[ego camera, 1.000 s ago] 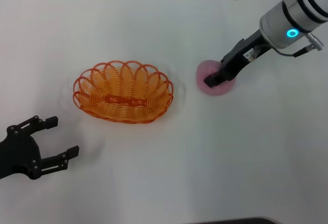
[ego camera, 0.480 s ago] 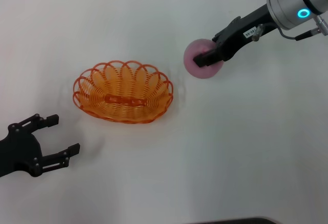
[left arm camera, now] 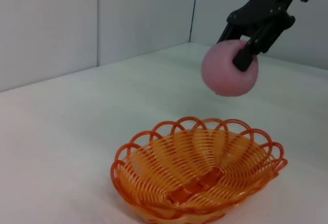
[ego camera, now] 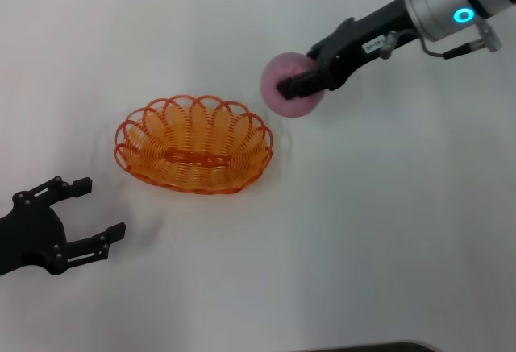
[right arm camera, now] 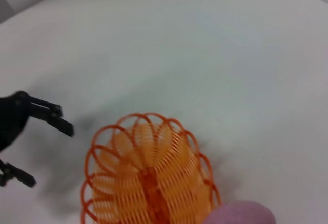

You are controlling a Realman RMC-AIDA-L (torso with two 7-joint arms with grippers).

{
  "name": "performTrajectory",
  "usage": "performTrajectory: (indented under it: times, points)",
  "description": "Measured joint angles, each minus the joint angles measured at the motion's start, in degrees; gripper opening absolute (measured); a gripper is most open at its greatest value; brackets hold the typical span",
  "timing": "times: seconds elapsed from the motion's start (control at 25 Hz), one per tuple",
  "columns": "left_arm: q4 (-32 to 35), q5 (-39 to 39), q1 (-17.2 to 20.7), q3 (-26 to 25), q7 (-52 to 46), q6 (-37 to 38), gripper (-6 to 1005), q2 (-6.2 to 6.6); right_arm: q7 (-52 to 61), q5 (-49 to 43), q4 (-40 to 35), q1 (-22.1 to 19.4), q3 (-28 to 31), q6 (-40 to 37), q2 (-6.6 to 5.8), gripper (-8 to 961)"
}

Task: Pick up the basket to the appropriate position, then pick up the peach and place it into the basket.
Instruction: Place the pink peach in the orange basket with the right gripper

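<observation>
R gripper [ego camera: 297, 88] gripping round pink matte peach [ego camera: 282, 96] in air beside oval orange openwork wire basket [ego camera: 193, 144], L gripper [ego camera: 89, 213] sitting wide open near basket on white table [ego camera: 363, 223]

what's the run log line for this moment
right gripper: shut on peach, airborne short of basket | basket: empty, on table | left gripper: open, idle beside basket

right end effector [ego camera: 292, 89] — lifted peach [ego camera: 282, 86] (off table) | nearer basket [ego camera: 193, 144]
</observation>
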Motion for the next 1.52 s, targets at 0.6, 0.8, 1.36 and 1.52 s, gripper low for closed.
performTrajectory:
  times: [0.6, 0.8, 1.36, 1.52]
  points:
    - [-0.7, -0.2, -0.6, 0.0, 0.0, 0.0, 878, 0.00, -0.7, 9.1, 7.5, 3.6, -15.3, 8.0, 0.46, 535]
    - [-0.6, -0.3, -0.6, 0.0, 0.0, 0.0, 878, 0.00, -0.7, 9.2, 9.6, 4.4, -17.2, 10.9, 0.60, 547]
    - [-0.6, -0.5, -0.7, 0.0, -1.4, 0.1, 877, 0.00, -1.1, 11.7, 11.1, 4.5, -19.0, 14.7, 0.51, 582]
    - [-0.6, -0.5, -0.7, -0.1, -1.4, 0.0, 877, 0.00, -2.2, 13.0, 11.4, 4.3, -19.1, 14.8, 0.53, 810]
